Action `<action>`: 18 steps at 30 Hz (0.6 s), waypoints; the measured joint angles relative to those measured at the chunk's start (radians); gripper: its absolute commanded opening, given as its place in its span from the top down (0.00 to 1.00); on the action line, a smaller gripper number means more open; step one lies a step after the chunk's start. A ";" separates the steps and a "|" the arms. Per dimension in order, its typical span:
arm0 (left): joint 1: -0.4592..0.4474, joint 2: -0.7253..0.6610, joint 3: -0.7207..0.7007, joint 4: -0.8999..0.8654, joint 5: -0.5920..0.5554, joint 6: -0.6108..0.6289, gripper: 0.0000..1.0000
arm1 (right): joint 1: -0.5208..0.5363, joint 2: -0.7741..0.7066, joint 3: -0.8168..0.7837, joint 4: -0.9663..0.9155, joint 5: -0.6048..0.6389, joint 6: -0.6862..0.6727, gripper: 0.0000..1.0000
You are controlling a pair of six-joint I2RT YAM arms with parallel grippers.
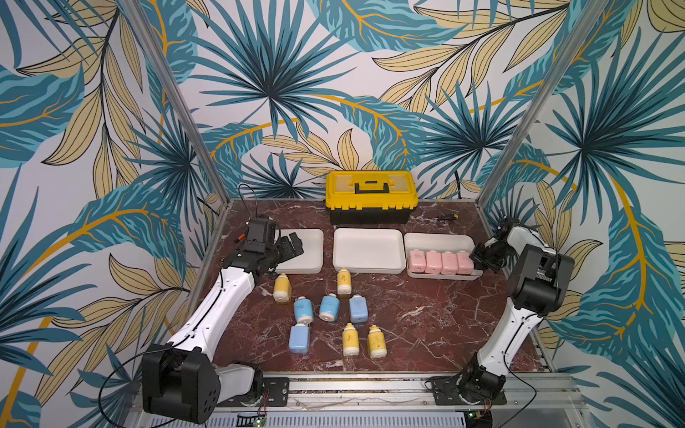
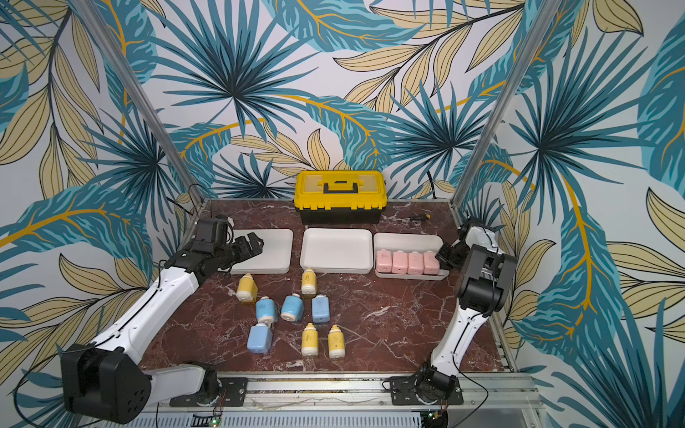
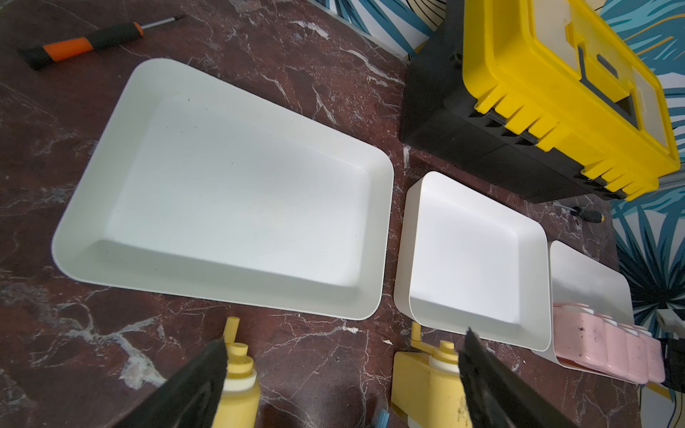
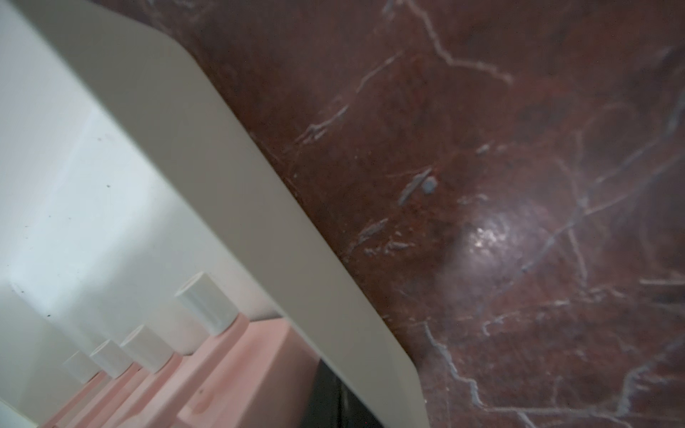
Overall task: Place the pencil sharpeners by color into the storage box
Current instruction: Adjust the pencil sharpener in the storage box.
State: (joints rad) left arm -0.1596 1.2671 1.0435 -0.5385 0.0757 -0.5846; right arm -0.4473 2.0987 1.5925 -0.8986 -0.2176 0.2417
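Note:
Three white trays of the storage box stand in a row: left (image 1: 309, 255), middle (image 1: 367, 250), right (image 1: 441, 241). Several pink pencil sharpeners (image 1: 441, 262) fill the right tray. Several yellow sharpeners (image 1: 344, 281) and several blue ones (image 1: 329, 307) lie on the marble in front. My left gripper (image 1: 293, 246) hangs open above the left tray's near left part; in the left wrist view its fingers (image 3: 482, 381) frame two yellow sharpeners (image 3: 237, 374) lying below. My right gripper (image 1: 478, 257) is shut, its tips (image 4: 335, 400) between the last pink sharpener (image 4: 237, 355) and the tray's end wall (image 4: 222, 178).
A yellow-and-black toolbox (image 1: 370, 196) stands at the back behind the trays. A small screwdriver (image 1: 446, 217) lies at the back right, and an orange-and-black one (image 3: 85, 40) lies behind the left tray. Metal frame posts rise at both back corners.

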 measured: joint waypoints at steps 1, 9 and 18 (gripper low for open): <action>0.000 0.000 0.000 0.000 0.000 0.000 0.01 | 0.002 -0.010 -0.003 0.000 0.016 0.005 1.00; 0.000 -0.007 0.001 0.000 0.000 0.000 0.01 | 0.001 -0.180 -0.006 -0.002 0.174 0.026 1.00; 0.000 -0.023 0.003 -0.001 0.018 0.009 0.01 | 0.031 -0.419 -0.016 -0.064 0.165 0.029 0.73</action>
State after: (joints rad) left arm -0.1596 1.2446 1.0462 -0.5396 0.0937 -0.5755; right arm -0.4164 1.6798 1.5761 -0.9630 -0.0528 0.2707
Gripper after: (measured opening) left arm 0.995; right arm 0.197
